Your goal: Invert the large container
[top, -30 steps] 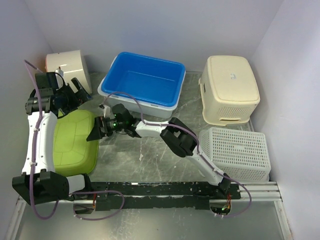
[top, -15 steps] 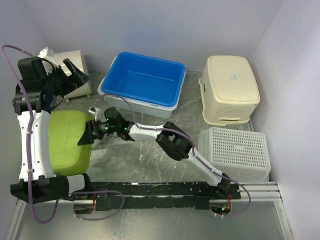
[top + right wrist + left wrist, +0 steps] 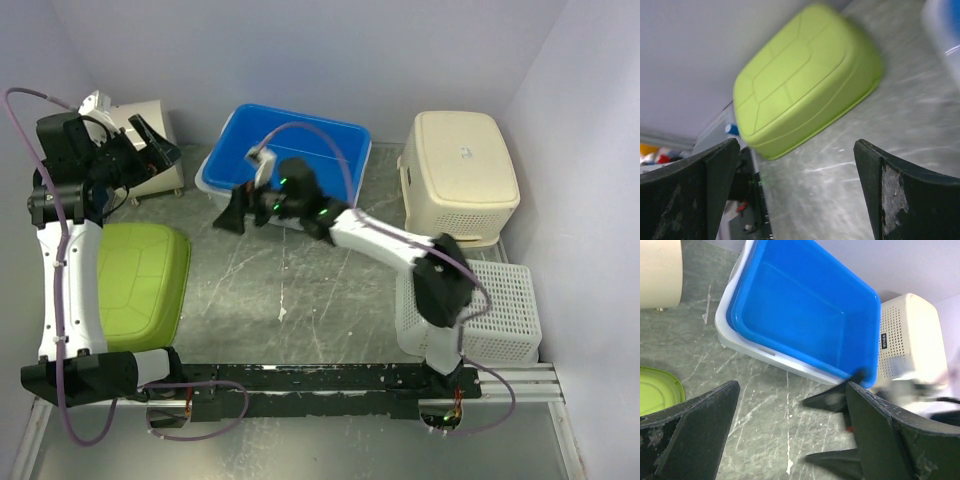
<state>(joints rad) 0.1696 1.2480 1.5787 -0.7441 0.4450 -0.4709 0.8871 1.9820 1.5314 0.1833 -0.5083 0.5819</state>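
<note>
I have the large green container lying bottom up at the left of the table, its left edge running under my left arm and close to the side wall. My left gripper hangs high at the far left, in front of the cream bin that lies on its side, with the fingers spread wide and nothing between them. My right gripper hovers just off the near left corner of the blue tub, also spread and holding nothing. The widest bare stretch of tabletop runs down the middle, between the green container and the white mesh basket, which sits near the right wall. I count six containers: green, blue, the white tub nested under the blue one, the cream bin, the overturned cream basket and the mesh basket. Two arms.
</note>
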